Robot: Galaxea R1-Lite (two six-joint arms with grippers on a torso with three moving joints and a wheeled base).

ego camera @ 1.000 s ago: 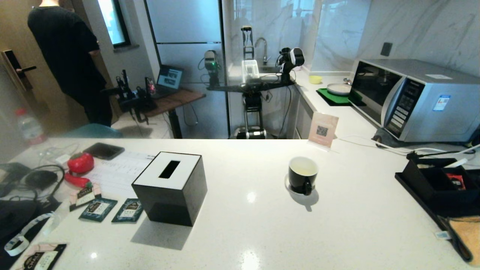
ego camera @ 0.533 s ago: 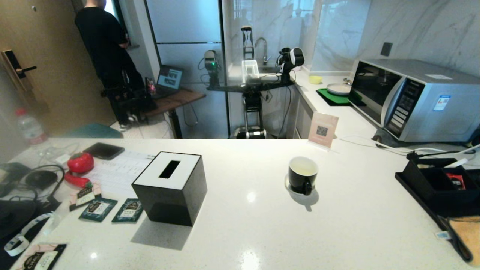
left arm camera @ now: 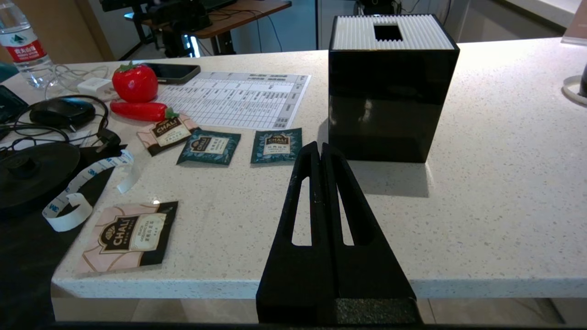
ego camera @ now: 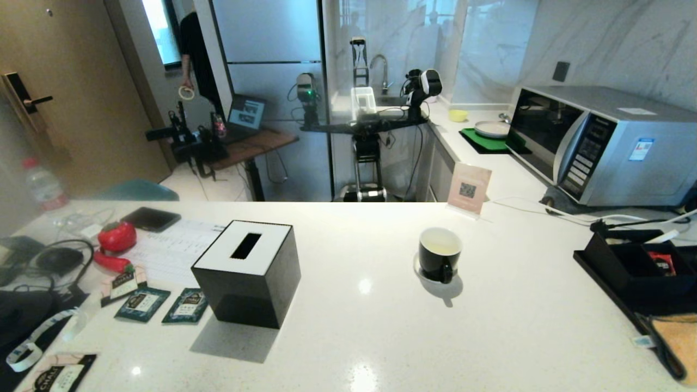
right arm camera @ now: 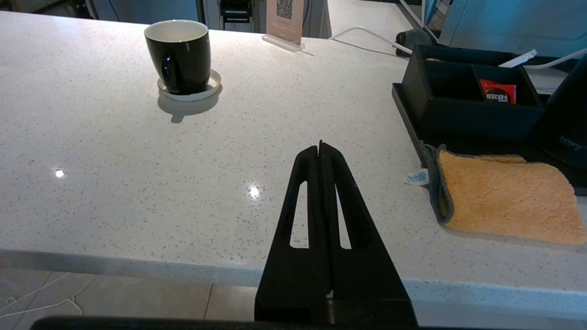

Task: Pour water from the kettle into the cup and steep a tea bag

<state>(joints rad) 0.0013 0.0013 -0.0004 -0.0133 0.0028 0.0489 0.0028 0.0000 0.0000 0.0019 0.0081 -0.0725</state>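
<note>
Nothing on the bench (ego camera: 348, 337) has shifted over the last second; the only change is in the background, where a person in dark clothing (ego camera: 197, 49) has walked from the left edge of the room toward the window and now shows only partly, well apart from the work. For the task that means no step has begun, by my reading: both arms sit parked at the near bench edge, outside the head view. The left claw (left arm camera: 321, 149) is pressed fully together and holds nothing, pointing toward the black tissue box (left arm camera: 392, 87) and the flat teal sachets (left arm camera: 276, 145). The right claw (right arm camera: 321, 149) is likewise closed and empty, aimed across bare bench. The cup (ego camera: 439, 253) stands upright on its white saucer (ego camera: 422, 269) right of the tissue box, handle facing the robot; it is glossy black outside with a pale interior that looks empty. A matte black curved body at the far right of the right wrist view is probably the kettle (right arm camera: 566, 123), behind the orange cloth (right arm camera: 500, 197) and beside the black tray (right arm camera: 458, 110). No pyramid tea bag is visible.
</note>
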